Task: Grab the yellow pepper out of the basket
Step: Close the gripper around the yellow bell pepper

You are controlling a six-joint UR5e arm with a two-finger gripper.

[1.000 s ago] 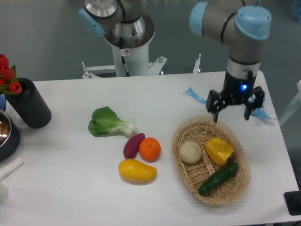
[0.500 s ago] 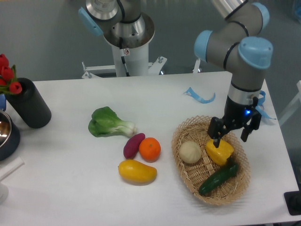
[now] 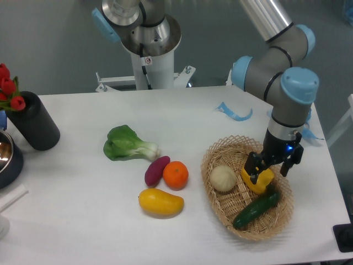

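The shiny, bumpy yellow pepper [image 3: 259,180] sits in the tan woven oval basket [image 3: 220,207] at the lower right, beside a pale round ball [image 3: 223,178] and a long green vegetable [image 3: 255,209]. The black gripper [image 3: 268,167] reaches down with fingers spread above the pepper, not yet around it.

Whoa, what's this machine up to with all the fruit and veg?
The robot arm is lowering its claw toward the wicker basket and it sits right over the yellow pepper, fingers open. The pepper is still resting in the basket, next to a pale round ball and a dark green cucumber. The claw has not squeezed shut on it yet.
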